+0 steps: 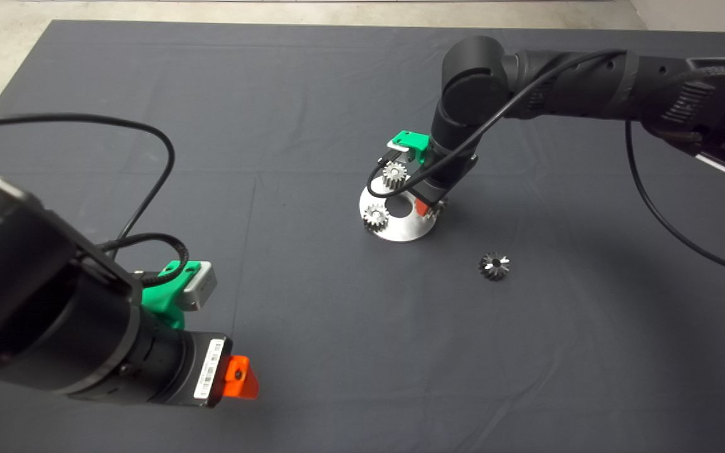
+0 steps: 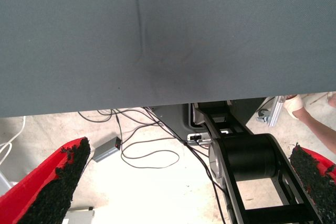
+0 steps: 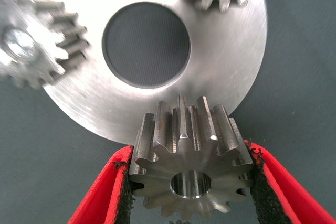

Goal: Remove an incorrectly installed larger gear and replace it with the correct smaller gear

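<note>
Dark grey cloth covers the bench (image 1: 312, 94), with pale floor showing past its far edge. Near the middle lies a round metal plate (image 1: 403, 229) with a large hole through its centre; two pale fine-toothed small gears (image 1: 376, 216) stand on it, one at its near-left rim and the other at its far rim. The right tool (image 3: 191, 174) reaches down at the plate's right edge, its two red fingers (image 3: 107, 187) clamped on the larger gear (image 3: 189, 156), black pads pressed against the teeth on either side. In the right wrist view that gear sits at the rim of the plate, its bore facing the camera. The smaller gear (image 1: 494, 265) lies alone on the cloth, to the right of the plate and nearer the front, well apart from both tools. The left tool (image 2: 194, 182) hangs over the bench's near-left corner, its fingers (image 2: 58, 182) spread wide with nothing between them; beyond the cloth's edge its wrist view shows floor, loose cables (image 2: 142, 150) and a person's foot and lower leg.
</note>
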